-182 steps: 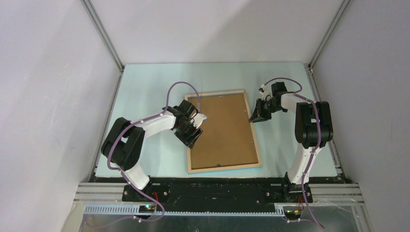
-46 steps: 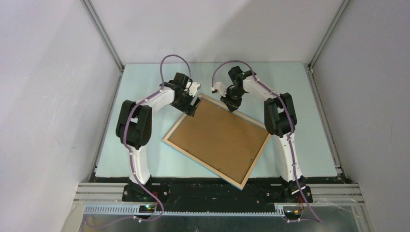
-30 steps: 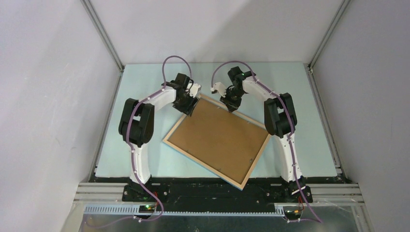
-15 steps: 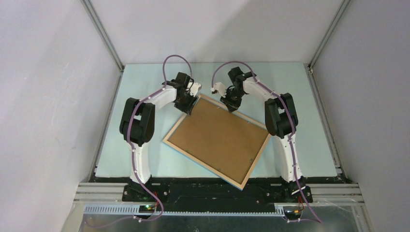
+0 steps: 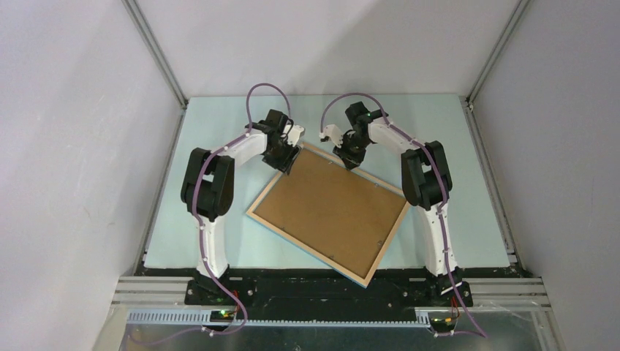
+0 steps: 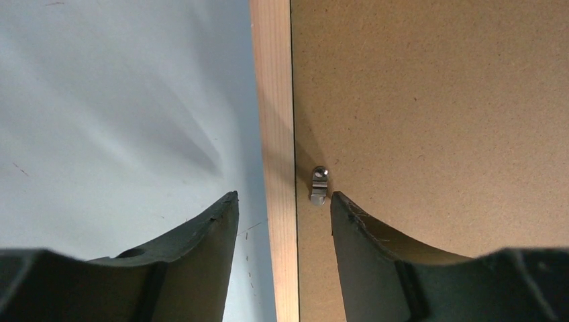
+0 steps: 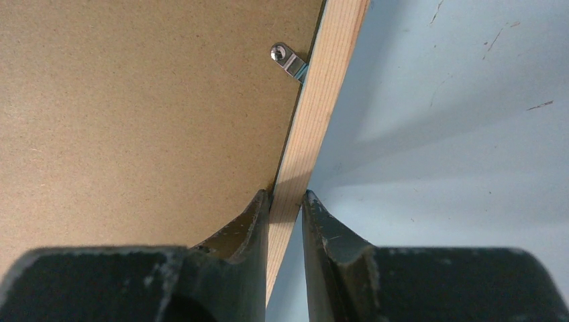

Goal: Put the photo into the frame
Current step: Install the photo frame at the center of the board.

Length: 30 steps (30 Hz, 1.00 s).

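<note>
**Left gripper** (image 6: 282,208): jaws spread wide. The two dark fingers (image 6: 208,231) straddle the far-left wooden rail of the frame (image 6: 276,100). One finger stands over the table (image 6: 114,100) and the other over the backing board (image 6: 436,94). A gap shows between each fingertip and the rail, so nothing is gripped. Whether the tips touch the surfaces below cannot be told. A small metal clip (image 6: 318,186) sits on the board against the rail, just beside the inner fingertip.

**Right gripper** (image 7: 286,201): jaws pressed together on the frame's far-right wooden rail, which is pinched between the two fingers (image 7: 251,221). One finger is on the board side and the other on the table side. A second small metal clip (image 7: 287,62) lies farther along the same rail, apart from the fingers.

**Frame** (image 5: 307,247): lies flat on the pale blue table (image 5: 212,139), bare-wood face up and turned cornerwise. Its far corner points between the two grippers and its near corner reaches the table's near edge.

**Backing board** (image 5: 329,208): plain brown, seated inside the wooden rim and filling the opening.

**Arm positions (overhead view)**: the left gripper (image 5: 287,159) is at the rail just left of the far corner. The right gripper (image 5: 349,159) is at the rail just right of it. Both arms reach in from either side.
</note>
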Available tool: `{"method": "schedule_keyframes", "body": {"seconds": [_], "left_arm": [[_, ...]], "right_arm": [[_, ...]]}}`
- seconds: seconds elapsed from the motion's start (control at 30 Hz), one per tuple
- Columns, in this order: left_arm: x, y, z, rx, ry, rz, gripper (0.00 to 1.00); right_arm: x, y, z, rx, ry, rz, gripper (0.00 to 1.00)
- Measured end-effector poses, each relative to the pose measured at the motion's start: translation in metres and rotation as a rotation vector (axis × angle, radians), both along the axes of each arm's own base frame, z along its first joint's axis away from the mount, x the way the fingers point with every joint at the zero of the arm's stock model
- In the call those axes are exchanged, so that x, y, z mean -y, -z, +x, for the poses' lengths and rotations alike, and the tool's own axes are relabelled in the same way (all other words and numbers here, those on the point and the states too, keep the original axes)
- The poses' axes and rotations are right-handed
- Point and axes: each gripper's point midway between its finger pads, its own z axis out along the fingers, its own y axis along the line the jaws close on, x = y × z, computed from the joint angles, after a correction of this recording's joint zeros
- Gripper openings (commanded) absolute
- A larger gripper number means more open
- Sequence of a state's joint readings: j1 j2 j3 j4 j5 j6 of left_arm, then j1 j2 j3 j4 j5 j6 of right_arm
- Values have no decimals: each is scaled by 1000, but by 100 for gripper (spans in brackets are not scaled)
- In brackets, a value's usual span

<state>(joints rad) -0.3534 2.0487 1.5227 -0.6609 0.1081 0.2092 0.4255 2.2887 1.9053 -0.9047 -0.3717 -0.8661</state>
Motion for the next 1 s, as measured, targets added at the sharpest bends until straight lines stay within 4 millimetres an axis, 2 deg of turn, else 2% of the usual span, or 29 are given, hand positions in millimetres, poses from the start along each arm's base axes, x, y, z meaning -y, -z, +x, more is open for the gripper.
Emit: {"method": "schedule_keyframes", "body": {"seconds": [0.5,0.57,0.7,0.83,1.0], "left_arm": [[-1,-3,2,12,-3,21,38],[-1,-3,2,12,-2,21,40],[0,-3,2,11,-1,18,57],[1,-3,1,6,4,9,68],[4,-3,0,2,9,-5,70]], "right_arm": [[-2,0,-4,11,-6,6,0],[-3,0,-5,10,-8,5,0],[-3,0,-7,9,-10,4,0],[-3,0,-7,9,-9,5,0],[-3,0,-7,8,-4,6,0]]}}
